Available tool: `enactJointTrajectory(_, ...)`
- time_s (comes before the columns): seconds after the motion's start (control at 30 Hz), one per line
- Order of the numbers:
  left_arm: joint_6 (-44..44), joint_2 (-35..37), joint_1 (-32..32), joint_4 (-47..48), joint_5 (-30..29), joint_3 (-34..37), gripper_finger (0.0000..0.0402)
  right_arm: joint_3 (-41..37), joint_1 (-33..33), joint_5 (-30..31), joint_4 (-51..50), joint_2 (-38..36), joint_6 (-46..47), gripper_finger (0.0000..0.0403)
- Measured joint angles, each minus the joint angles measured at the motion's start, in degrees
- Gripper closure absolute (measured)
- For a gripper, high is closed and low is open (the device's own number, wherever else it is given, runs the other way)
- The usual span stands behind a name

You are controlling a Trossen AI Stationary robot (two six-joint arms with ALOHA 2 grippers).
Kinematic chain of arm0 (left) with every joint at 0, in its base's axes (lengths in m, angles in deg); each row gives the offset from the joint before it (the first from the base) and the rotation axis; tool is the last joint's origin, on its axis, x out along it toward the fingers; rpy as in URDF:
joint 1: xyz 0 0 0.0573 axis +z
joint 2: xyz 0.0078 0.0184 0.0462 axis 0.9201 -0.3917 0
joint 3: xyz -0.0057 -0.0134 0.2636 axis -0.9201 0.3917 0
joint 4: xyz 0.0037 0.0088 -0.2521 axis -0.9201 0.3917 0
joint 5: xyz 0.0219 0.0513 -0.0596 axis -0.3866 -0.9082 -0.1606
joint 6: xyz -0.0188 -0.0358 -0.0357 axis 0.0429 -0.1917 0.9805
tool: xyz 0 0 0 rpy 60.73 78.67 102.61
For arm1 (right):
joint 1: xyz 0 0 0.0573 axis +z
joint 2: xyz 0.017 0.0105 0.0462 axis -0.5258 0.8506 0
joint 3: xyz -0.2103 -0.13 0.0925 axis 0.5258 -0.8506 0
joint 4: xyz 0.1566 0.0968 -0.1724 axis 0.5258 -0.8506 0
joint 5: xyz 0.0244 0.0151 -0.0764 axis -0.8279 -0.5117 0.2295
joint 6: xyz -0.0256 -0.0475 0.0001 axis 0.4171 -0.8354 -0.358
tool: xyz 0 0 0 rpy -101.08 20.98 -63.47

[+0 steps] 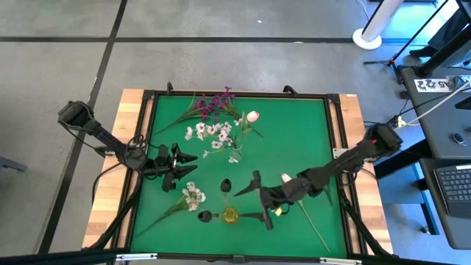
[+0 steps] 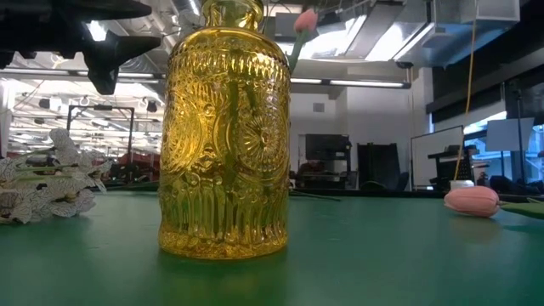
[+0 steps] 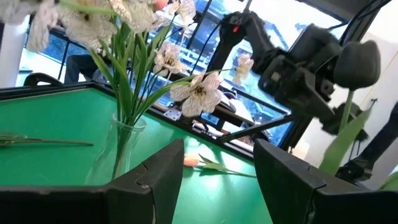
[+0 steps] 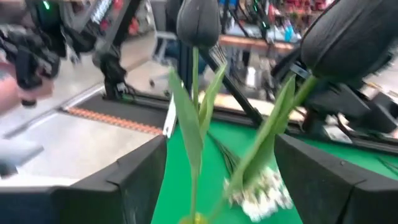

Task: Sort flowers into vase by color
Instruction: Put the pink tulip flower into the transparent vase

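I see the right gripper point(image 1: 259, 199) in the lower middle of the high view, just beside the yellow vase point(image 1: 231, 215). Its claw is released, and the two dark buds point(image 4: 198, 22) stand between the fingers point(image 4: 124, 180) with their stems going down into the vase. The danger, I think, is the way out: if I pull the arm sideways, a finger can catch a leaf, drag a bud out or tip the vase. A pink tulip point(image 1: 285, 177) lies close under this arm and could be swept. The left gripper point(image 1: 184, 169), also released, waits at middle left, near the clear vase point(image 3: 124, 134) of white blossoms point(image 3: 199, 93)
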Motion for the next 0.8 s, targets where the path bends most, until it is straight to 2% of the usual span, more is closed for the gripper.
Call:
enactJointTrajectory(0.13,0.04,0.00,0.00,0.29,-0.01,0.00,0.0212,0.00,2.74,6.42,-11.08,-5.31,2.35,0.0107)
enactJointTrajectory(0.27,0.46,0.00,-0.25,0.55,-0.03,0.00,0.0212,0.00,4.47,10.08,-26.67,-10.25,14.11,0.0107)
enactJointTrajectory(0.43,0.43,0.00,-0.48,1.55,-0.01,0.00,0.0212,0.00,4.80,9.86,-48.54,-11.26,34.52,0.0107)
enactJointTrajectory(0.57,1.74,-0.01,-0.48,4.46,-0.01,0.00,0.0212,-0.10,4.80,7.15,-64.66,-9.79,49.03,0.0107)
enactJointTrajectory(0.7,3.07,-0.02,-0.48,5.49,-0.01,0.00,0.0212,-0.13,4.80,4.70,-74.44,-9.27,60.19,0.0107)
enactJointTrajectory(0.8,3.46,-0.02,-0.48,5.72,0.01,0.00,0.0212,-0.74,4.80,2.24,-75.94,-9.27,65.43,0.0107)
